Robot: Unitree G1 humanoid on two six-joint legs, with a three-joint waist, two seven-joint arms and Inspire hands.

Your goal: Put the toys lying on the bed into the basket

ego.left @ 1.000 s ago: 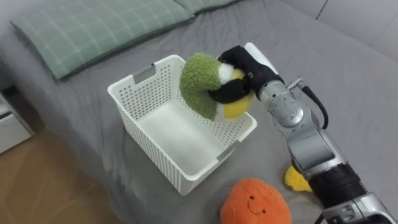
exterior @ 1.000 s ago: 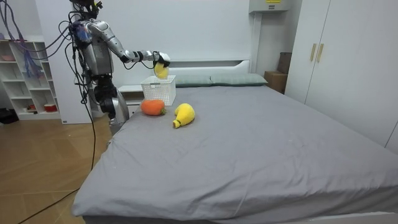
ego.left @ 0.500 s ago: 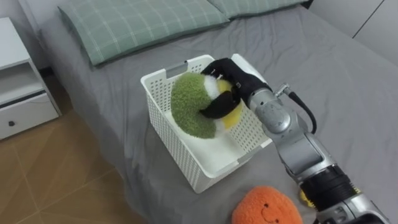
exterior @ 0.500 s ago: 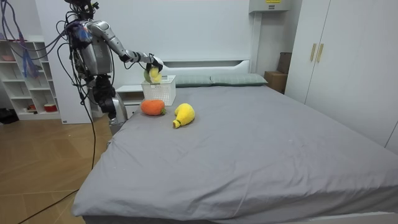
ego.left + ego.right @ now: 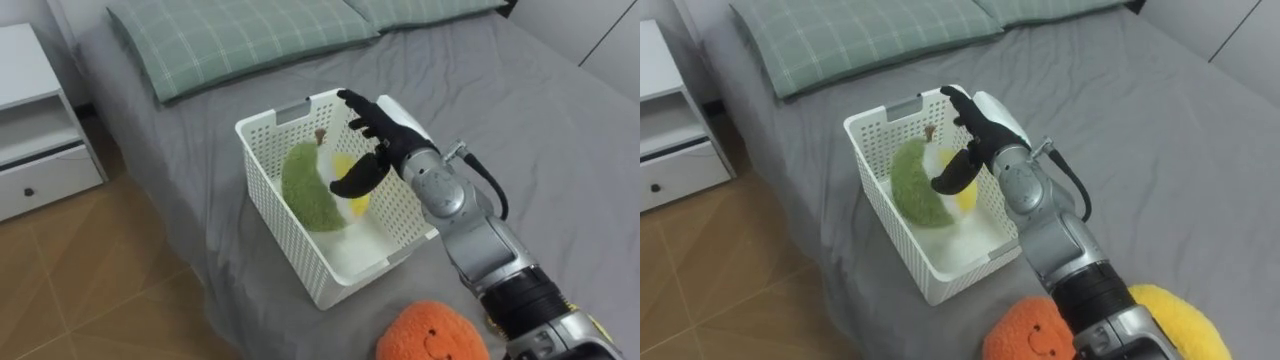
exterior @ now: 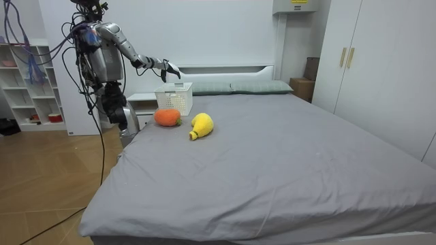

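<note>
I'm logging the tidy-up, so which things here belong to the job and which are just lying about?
Job: basket, green toy inside it, orange toy, yellow toy, right hand open above basket.
Lying about: pillow, nightstand, wardrobe.

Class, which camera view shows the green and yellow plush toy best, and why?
The left eye view: it looks down into the white basket, where the plush toy lies mostly uncovered under the right robot hand. The right eye view shows nearly the same. In the room view the basket's wall hides it.
</note>
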